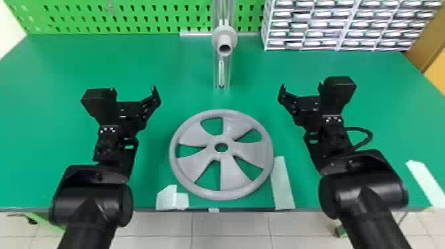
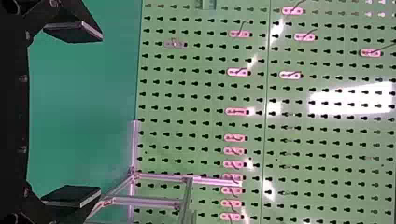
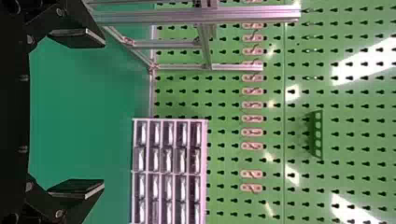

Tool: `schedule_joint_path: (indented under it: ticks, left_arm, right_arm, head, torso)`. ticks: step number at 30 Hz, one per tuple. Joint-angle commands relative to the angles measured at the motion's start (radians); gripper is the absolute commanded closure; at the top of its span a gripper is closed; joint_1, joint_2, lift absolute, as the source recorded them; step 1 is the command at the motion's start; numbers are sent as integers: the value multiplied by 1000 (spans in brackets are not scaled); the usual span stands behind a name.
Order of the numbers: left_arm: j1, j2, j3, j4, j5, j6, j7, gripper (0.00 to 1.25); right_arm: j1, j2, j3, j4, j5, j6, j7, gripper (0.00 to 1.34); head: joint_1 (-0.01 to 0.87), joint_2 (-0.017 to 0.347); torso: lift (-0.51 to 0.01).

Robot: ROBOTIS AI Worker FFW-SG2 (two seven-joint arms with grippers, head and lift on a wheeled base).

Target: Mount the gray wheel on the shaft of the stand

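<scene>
The gray wheel (image 1: pixel 231 178) lies flat on the green table near its front edge, its open hub hole facing up. Behind it rises the metal stand (image 1: pixel 217 71), with the gray shaft (image 1: pixel 225 46) pointing toward the robot. My left gripper (image 1: pixel 135 94) is held left of the wheel, and my right gripper (image 1: pixel 301 92) right of it; neither touches it. In the left wrist view my left gripper (image 2: pixel 72 114) is open, its two fingers wide apart with nothing between them. The right wrist view has my right gripper (image 3: pixel 77 114) open and empty too, beside the stand's frame (image 3: pixel 187 16).
A rack of small drawers (image 1: pixel 337 24) stands at the back right. Behind the table is a green pegboard (image 1: pixel 132 16). White tape pieces (image 1: pixel 283 185) are stuck near the front edge (image 1: pixel 238 209), close to the wheel. Bare green tabletop (image 1: pixel 59 66) extends at the left.
</scene>
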Motion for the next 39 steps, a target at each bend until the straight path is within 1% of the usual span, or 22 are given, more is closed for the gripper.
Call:
schedule_joint_path:
  ticks: [1, 7, 10, 13, 16, 20, 29, 34, 39]
  left_arm:
    - [0, 0, 0, 0, 1, 0, 1, 128]
    - [0, 0, 2, 0, 1, 0, -1, 128]
    - [2, 0, 2, -2, 1, 0, 1, 128]
    - [2, 0, 2, -2, 1, 0, -1, 128]
    - [2, 0, 2, -2, 0, 0, -1, 128]
    - [0, 0, 0, -2, -2, 2, 1, 128]
    - [-3, 0, -3, -2, -6, 5, 1, 128]
    - [-3, 0, -5, -2, -8, 8, -1, 128]
    - [-5, 0, -6, -2, -11, 9, -1, 128]
  right_arm:
    - [-15, -2, 4, -39, -9, 99, 0, 226]
    - [-49, -12, 16, -94, -14, 254, 0, 225]
    - [-73, -19, 25, -112, -12, 325, 2, 225]
    - [-101, -21, 28, -135, -15, 419, 9, 225]
    - [-135, -19, 28, -157, -20, 527, 29, 225]
    - [-194, -28, 47, -175, -48, 681, 38, 225]
    - [-325, -48, 89, -175, -81, 945, 54, 226]
    - [-389, -48, 103, -154, -97, 1063, 55, 228]
    - [-449, -44, 117, -112, -111, 1161, 67, 228]
  head:
    - [865, 52]
    - [865, 52]
    - [865, 52]
    - [865, 52]
    - [865, 52]
    - [865, 52]
    - [865, 52]
    - [865, 52]
    - [865, 52]
  torso:
    - [-101]
    - [-101]
    - [-101]
    - [-101]
    - [-101]
    - [-101]
    - [-101]
    - [-101]
    - [-101]
